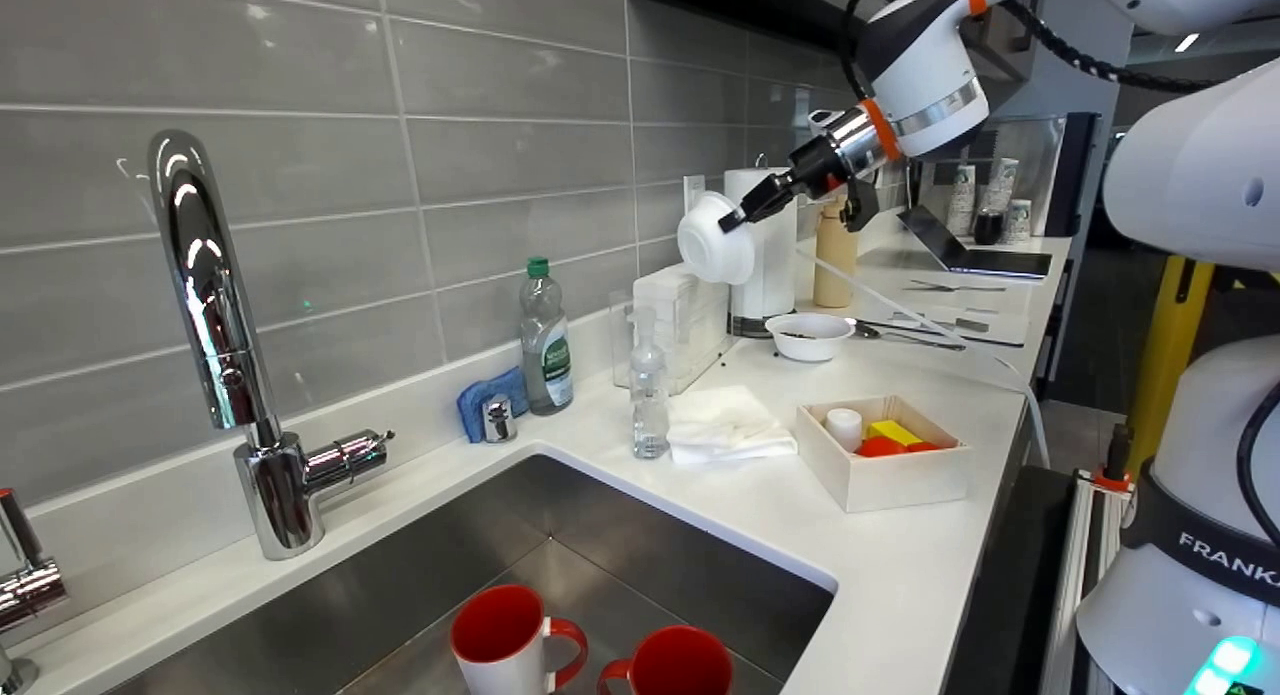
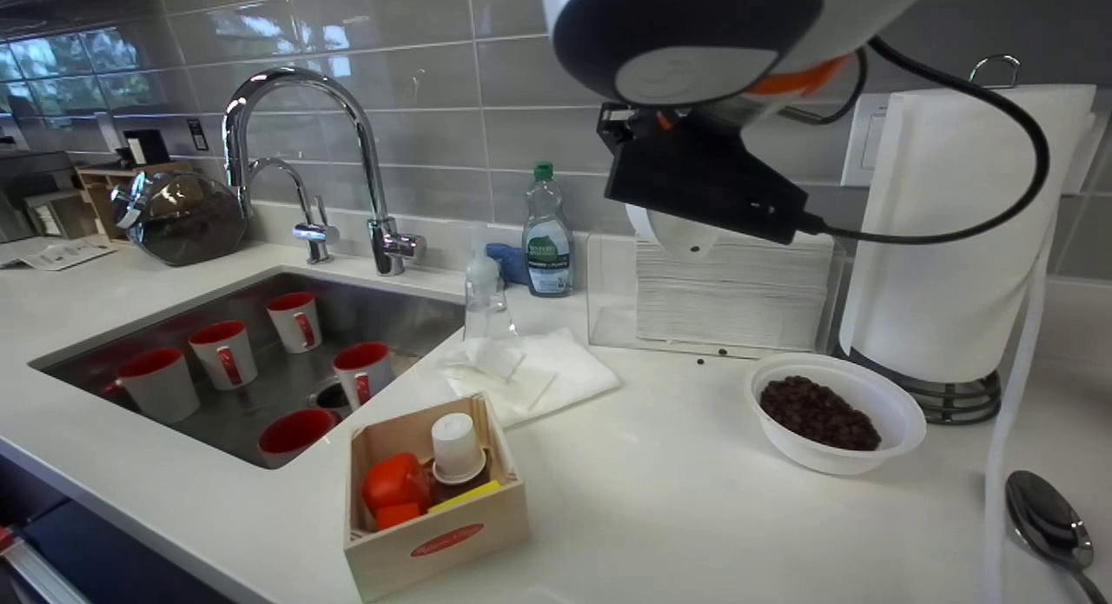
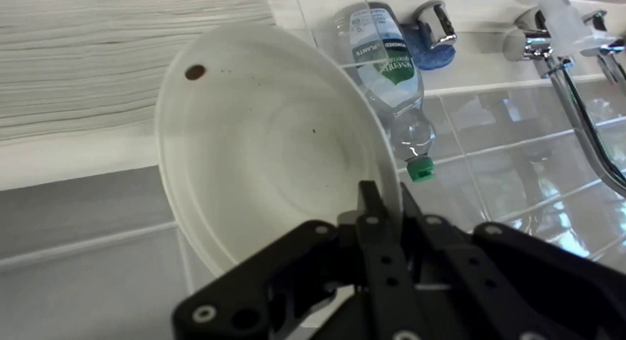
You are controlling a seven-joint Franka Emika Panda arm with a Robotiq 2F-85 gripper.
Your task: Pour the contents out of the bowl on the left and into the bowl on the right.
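Filled the near, lower part of the wrist view with the black gripper (image 3: 390, 198). Pinched the wall of the tipped bowl (image 3: 274, 149) between narrow-set fingers (image 3: 377, 242), one inside and one outside the rim. Held that bowl tilted steeply ahead of the fingers, with its mouth open to the wrist view and a single brown piece (image 3: 195, 72) and a few specks (image 3: 314, 131) inside. Had the white arm (image 1: 925, 75) arched high from the upper right in an exterior view, with the last joints bent and the gripper slanting down and left. Showed a rounded arm joint (image 2: 695, 22) large at the top in an exterior view, with the fingertips hidden behind a black block (image 2: 704, 182) beneath it. Had the upright bowl (image 2: 899, 408) on the counter (image 2: 695, 500), below and apart from the fingers, to the lower right of the tipped bowl in both exterior views, heaped with dark brown contents (image 2: 817, 413). Spotted two dark bits (image 2: 723, 352) on the counter near it. Found a paper towel roll (image 1: 770, 275) behind the gripper in an exterior view and, in the wrist view, folded towels (image 3: 98, 61) upper left of the fingers and a green-capped bottle (image 3: 391, 80) beyond them.
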